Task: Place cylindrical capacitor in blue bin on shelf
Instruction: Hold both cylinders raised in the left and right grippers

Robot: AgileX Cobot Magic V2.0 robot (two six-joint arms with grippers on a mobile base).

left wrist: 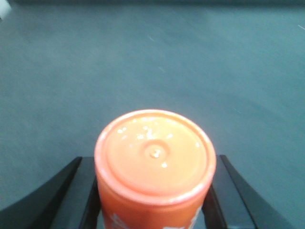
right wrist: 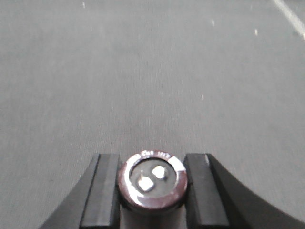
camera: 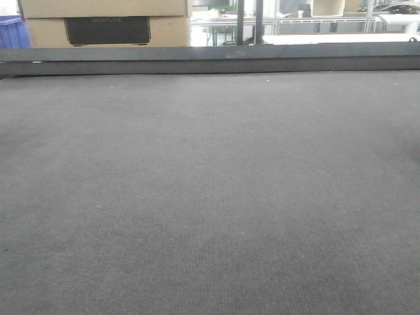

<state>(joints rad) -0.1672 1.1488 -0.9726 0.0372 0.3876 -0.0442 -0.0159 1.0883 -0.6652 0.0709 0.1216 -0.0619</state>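
The cylindrical capacitor (right wrist: 151, 183), asks the first observer: where is it?

Clamped in the right gripper (right wrist: 152, 160), answers the second. Both black fingers (right wrist: 105, 191) press its dark maroon sides, and its flat end, bearing two silvery terminals, faces the wrist camera. It hangs over the grey mat (camera: 210, 197). How near it is to the dark rail (camera: 210, 59) along the mat's far edge cannot be told.

And the left gripper (left wrist: 150, 160)?

Closed as well, the second says, around an orange canister (left wrist: 155, 138) with a round orange cap, also above the mat.

What room do they have?

On the near side of the rail, the front view shows the mat running wide and flat from edge to edge, the second replies. The rail stands up as a low lip. Beyond it stand a cardboard box (camera: 105, 13) with a dark panel (camera: 108, 29), and to the left of that a blue container (camera: 13, 33), cut off by the frame. A white line (right wrist: 290, 19) crosses the upper right corner of the right wrist view.

Any writing?

Small characters ring the capacitor's pale rim, too blurred to read, says the second. White marks low on the canister are cropped. The lettering on the panel beyond the rail is faint and unreadable.
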